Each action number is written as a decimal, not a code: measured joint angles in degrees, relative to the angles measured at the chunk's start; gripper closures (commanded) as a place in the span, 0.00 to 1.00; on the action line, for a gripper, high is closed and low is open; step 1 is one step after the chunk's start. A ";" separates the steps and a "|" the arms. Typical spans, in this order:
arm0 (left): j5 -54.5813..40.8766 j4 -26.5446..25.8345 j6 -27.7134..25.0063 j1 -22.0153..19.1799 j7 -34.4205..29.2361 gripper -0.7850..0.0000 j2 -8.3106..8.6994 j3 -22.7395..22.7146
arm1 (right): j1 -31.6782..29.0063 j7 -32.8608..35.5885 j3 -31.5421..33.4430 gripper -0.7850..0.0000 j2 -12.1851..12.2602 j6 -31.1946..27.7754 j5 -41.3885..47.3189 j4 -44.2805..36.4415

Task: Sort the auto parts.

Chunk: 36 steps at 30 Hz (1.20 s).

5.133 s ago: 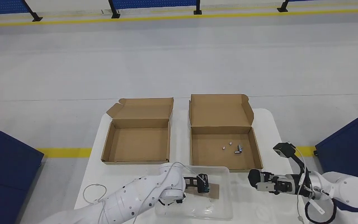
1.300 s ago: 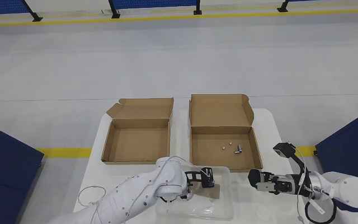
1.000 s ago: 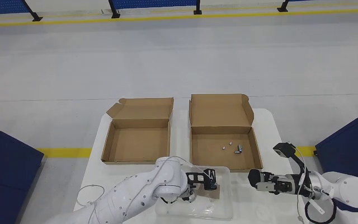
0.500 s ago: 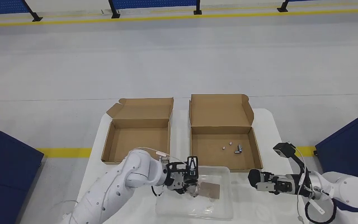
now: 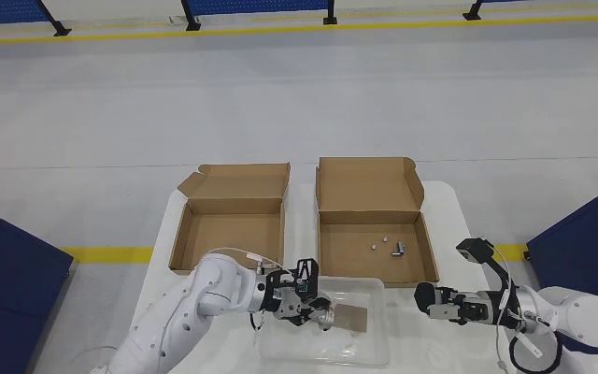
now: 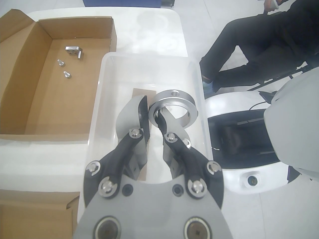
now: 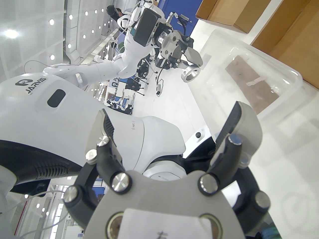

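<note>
My left gripper (image 6: 150, 110) is shut on a silver metal ring (image 6: 174, 108), one finger inside it and one outside. It holds the ring above the clear plastic bin (image 6: 99, 80), over the bin's left part in the top view (image 5: 322, 320). The right wrist view shows this ring (image 7: 191, 73) hanging clear of the bin. My right gripper (image 7: 169, 113) is open and holds nothing, high over the table just right of the bin (image 5: 383, 323). The right cardboard box (image 5: 327, 266) holds a small metal bracket (image 6: 74, 50) and two bolts (image 6: 61, 62).
The left cardboard box (image 5: 182, 243) lies open with nothing in it, lid folded back. A brown cardboard piece (image 5: 350, 318) lies on the bin floor. Both boxes sit side by side behind the bin.
My left gripper has risen above the bin with the ring in it. The right arm has kept still.
</note>
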 measured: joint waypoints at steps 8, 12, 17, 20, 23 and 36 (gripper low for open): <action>10.57 -1.78 -0.09 1.59 35.87 1.00 2.64 -0.47 | 0.00 0.00 0.00 0.00 0.00 0.00 0.00 0.00; 22.33 2.73 -0.09 -1.32 58.81 1.00 4.04 3.59 | 0.00 0.00 0.00 0.00 0.00 0.00 0.00 0.00; 29.42 5.69 1.14 -3.61 79.56 1.00 4.37 6.57 | 0.00 0.00 0.00 0.00 0.00 0.00 0.00 0.00; 29.09 5.61 1.10 -3.54 74.42 1.00 4.36 6.49 | 0.00 0.00 0.00 0.00 0.00 0.00 0.00 0.00; 29.07 5.56 1.12 -3.51 73.74 1.00 4.35 6.47 | 0.00 0.00 0.00 0.00 0.00 0.00 0.00 0.00; 23.03 3.13 16.42 -2.52 89.23 1.00 3.77 6.91 | 0.00 0.00 0.00 0.00 0.00 0.00 0.00 0.00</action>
